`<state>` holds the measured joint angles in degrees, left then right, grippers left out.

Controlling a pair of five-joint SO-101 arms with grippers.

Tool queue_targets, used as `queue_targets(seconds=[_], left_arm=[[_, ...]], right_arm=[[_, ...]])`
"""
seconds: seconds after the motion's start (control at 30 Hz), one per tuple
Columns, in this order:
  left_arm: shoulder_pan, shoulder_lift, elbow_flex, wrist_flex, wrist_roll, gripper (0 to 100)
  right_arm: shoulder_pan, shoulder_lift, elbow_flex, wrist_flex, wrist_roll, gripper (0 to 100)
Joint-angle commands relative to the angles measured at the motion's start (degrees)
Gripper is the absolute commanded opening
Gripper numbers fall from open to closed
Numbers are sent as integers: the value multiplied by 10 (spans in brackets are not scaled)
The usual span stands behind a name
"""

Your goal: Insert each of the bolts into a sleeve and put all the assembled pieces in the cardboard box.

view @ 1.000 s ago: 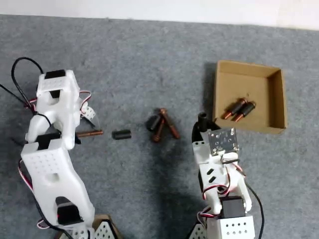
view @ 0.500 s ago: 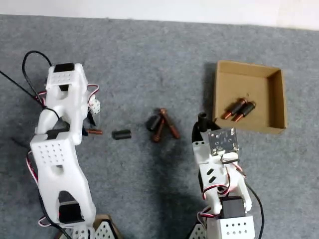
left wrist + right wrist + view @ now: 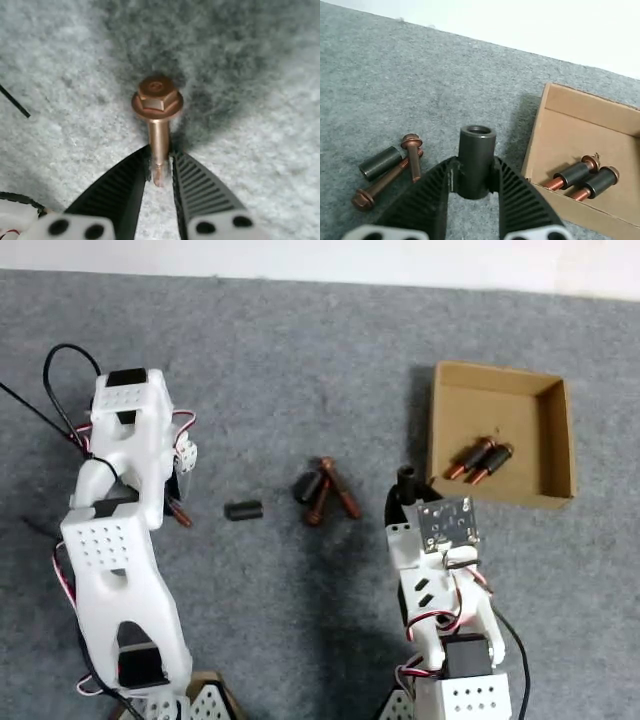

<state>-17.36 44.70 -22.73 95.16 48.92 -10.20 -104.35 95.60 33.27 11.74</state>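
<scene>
Surface: grey carpet, with a white wall strip along the 12 o'clock edge.

High view, box: cardboard box at 2 o'clock on the carpet, open side up. Two boxed pieces lie side by side on its floor.

High view, middle: a loose sleeve lies on its side. At its 3 o'clock, apart from it, a pile sleeve and two pile bolts lie touching one another.

High view, left arm: left gripper is at 9 o'clock of the loose sleeve, near it but not touching. The held bolt shows under the arm.

High view, right arm: right gripper is at 3 o'clock of the pile, just beside the box wall. The held sleeve stands upright in it.

Left wrist view, claw: narrow, with both fingers clamped on the thread end of the held bolt.

Left wrist view, bolt: the flanged head points away from the claw, over the carpet. Contact with the carpet cannot be told.

Right wrist view, claw: closed on the lower part of the held sleeve, whose open bore faces up.

Right wrist view, beyond: the box holds both boxed pieces, each a black sleeve on a copper bolt. The pile sleeve and pile bolts lie on the carpet on the far side of the held sleeve from the box.
</scene>
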Motion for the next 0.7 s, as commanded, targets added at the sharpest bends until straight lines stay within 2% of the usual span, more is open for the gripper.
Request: queue_targets(seconds=[0.0,0.13,0.33,0.67], left_arm=[[-17,3,-25,-1,-15,4],[-16,-7,-98,15,-49,4],[-20,-93,-160,36,-76,4],[-21,-342,-111,41,-125,4]], right_arm=[[7,-9,29,-18,8,5],[7,-9,29,-18,8,5],[7,-9,29,-18,8,5],[7,-9,29,-18,8,5]])
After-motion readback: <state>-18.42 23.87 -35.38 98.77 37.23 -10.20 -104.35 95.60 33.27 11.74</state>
